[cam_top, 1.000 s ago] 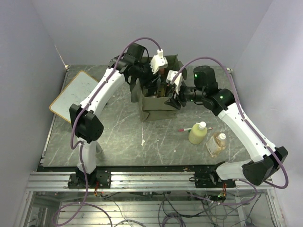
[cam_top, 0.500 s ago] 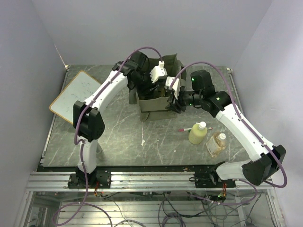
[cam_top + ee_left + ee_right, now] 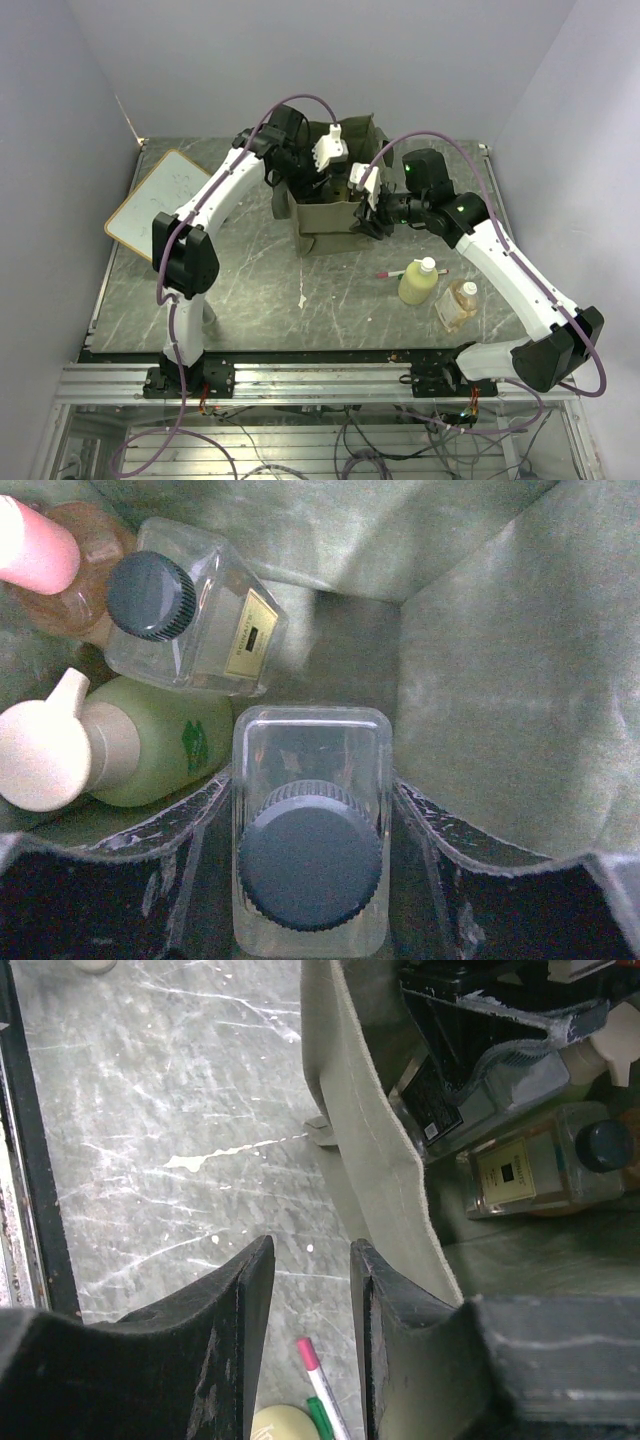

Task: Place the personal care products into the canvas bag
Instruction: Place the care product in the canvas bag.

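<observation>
Partial: L gripper (image 3: 310, 815) clamps clear dark-cap btl (image 3: 310, 865) inside canvas bag (image 3: 325, 216) w/ 3 others (image 3: 190, 620); R gripper (image 3: 310, 1280) ajar, empty; yellow-green btl (image 3: 418, 284), amber btl (image 3: 457, 306) not yet bagged.

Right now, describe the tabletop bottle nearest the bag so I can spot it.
Start at the olive canvas bag and look toward the right arm's base, where two bottles sit. It is the yellow-green bottle with a white cap, rounder and nearer the bag than the amber square bottle beside it.
</observation>
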